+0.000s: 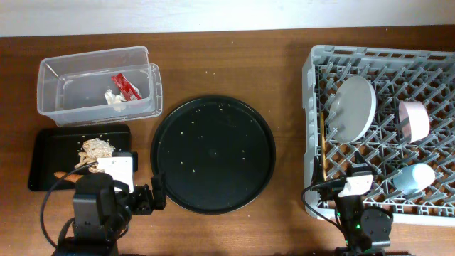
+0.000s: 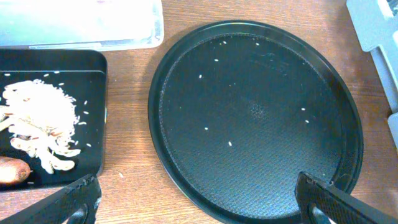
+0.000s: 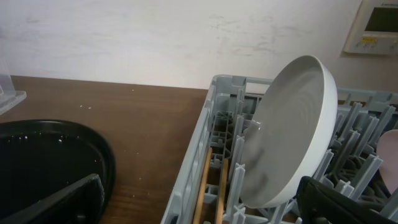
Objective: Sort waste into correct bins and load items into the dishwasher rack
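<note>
While the overhead view shows the rack (image 1: 310, 107) at three o'clock holding plate (image 1: 351, 107), bowl (image 1: 414, 119), cup (image 1: 414, 178) and chopsticks (image 1: 326, 146), the clear tub (image 1: 53, 107) at ten holds wrapper (image 1: 126, 85) and tissue (image 1: 114, 98). Left wrist: left gripper (image 2: 199, 199) gapes wide, empty; scraps (image 2: 43, 121) and carrot (image 2: 12, 169) lie in the black tray (image 2: 87, 68) at nine. Right wrist: right gripper (image 3: 199, 199) likewise spread, empty, plate at two.

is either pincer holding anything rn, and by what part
Nothing is held. The left pincer and the right pincer are both open, with nothing between their fingers.

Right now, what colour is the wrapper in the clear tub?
The wrapper is red, clearest in the overhead view.
</note>
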Available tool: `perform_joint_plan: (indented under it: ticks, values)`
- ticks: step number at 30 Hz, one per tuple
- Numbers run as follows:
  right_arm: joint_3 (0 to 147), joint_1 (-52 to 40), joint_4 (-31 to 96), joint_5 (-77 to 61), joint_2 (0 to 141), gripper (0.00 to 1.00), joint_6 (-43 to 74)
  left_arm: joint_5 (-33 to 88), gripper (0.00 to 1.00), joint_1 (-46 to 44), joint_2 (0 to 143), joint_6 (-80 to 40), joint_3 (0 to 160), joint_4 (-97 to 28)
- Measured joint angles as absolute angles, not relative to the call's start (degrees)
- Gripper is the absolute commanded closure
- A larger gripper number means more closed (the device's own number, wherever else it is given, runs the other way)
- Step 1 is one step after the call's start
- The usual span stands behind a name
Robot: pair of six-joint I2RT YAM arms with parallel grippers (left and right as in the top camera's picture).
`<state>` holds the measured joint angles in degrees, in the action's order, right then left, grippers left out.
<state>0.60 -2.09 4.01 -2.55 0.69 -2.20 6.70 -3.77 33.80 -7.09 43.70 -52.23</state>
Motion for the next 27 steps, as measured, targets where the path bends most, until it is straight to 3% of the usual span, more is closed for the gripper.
perform_joint_plan:
  ticks: [7, 12, 16, 24, 27]
  values:
    - [0.6, -2.1, 4.0, -2.5, 0.7, 0.02, -2.2, 6.7, 0.01, -3.8, 33.4, -7.1, 43.7, -52.2]
    - [0.6, -2.1, 4.1, -2.4, 0.7, 0.02, -2.2, 3.7, 0.01, -4.1, 24.3, -7.1, 37.8, -48.3]
    - [0.6, -2.1, 4.1, -2.3, 0.6, 0.02, -2.2, 1.0, 0.01, -6.1, 11.9, -7.1, 24.5, -37.2]
    - [0.6, -2.1, 4.1, -2.4, 0.6, 0.02, -2.2, 0.4, 0.01, -6.1, 0.9, 0.1, 3.6, 3.7]
    - [0.6, -2.1, 4.1, -2.4, 0.6, 0.02, -2.2, 0.9, 0.01, -6.1, 0.6, 3.1, 1.3, 0.6]
